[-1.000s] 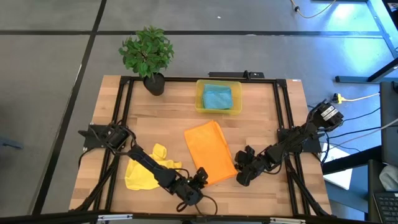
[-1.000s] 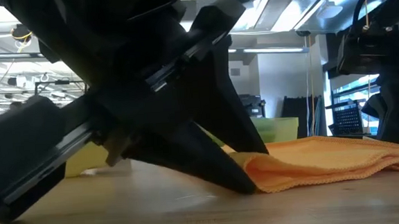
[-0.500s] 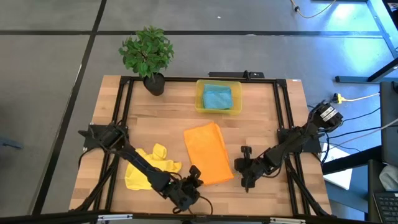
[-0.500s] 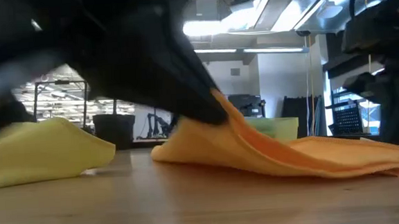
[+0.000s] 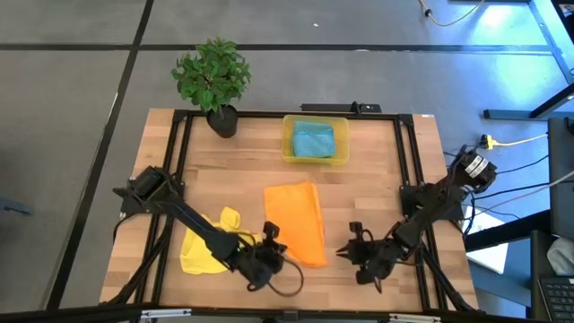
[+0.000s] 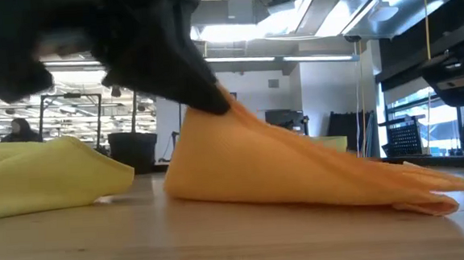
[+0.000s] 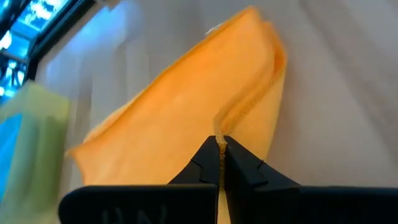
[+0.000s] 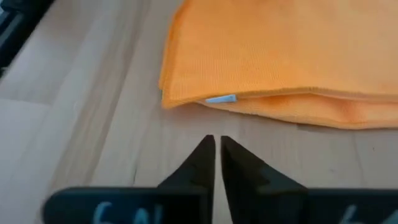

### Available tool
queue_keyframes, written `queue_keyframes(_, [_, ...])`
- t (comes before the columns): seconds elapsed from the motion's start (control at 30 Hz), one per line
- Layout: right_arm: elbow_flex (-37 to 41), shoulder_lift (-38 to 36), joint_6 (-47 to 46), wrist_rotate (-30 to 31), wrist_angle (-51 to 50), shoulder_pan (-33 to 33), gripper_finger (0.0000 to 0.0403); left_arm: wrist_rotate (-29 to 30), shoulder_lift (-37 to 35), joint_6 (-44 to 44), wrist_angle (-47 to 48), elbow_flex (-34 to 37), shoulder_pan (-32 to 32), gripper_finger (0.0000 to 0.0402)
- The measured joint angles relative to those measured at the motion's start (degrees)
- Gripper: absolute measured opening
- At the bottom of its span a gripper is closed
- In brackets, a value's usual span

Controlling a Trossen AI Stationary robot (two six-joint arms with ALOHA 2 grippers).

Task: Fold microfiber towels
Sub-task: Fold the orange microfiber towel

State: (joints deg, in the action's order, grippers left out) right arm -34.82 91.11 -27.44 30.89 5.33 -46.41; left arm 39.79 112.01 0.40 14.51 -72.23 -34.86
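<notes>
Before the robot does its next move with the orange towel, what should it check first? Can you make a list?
1. Left hand pinching the orange towel by its edge: ok, shut on the cloth.
2. Pinched corner lifted off the table: ok, the low view shows it raised.
3. Right hand out of the way: ok, it is beside the towel on bare wood, holding nothing.
4. Layers lined up neatly: cannot tell.
5. Yellow towel clear of the fold: ok, it lies crumpled beside the orange one, under the left arm.
6. Yellow bin with the blue towel out of the path: ok, at the table's far edge.
</notes>
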Motion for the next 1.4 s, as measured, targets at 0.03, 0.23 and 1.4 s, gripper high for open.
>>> queue_keyframes(0.03, [1.0, 0.1, 0.8, 1.2, 1.8, -0.6, 0.0037, 0.0, -1.3, -0.5, -1.9, 2.4, 0.4, 0.0])
queue_keyframes(0.23, [3.5, 5.5, 8.7, 7.0, 14.1, -2.0, 0.012, -2.0, -11.5, -2.5, -22.2, 18.0, 2.9, 0.0])
queue_keyframes(1.4, [-10.9, 27.3, 30.8, 24.1, 27.8, 7.3, 0.0261, -1.7, -20.1, -13.8, -35.4, 29.0, 13.5, 0.0])
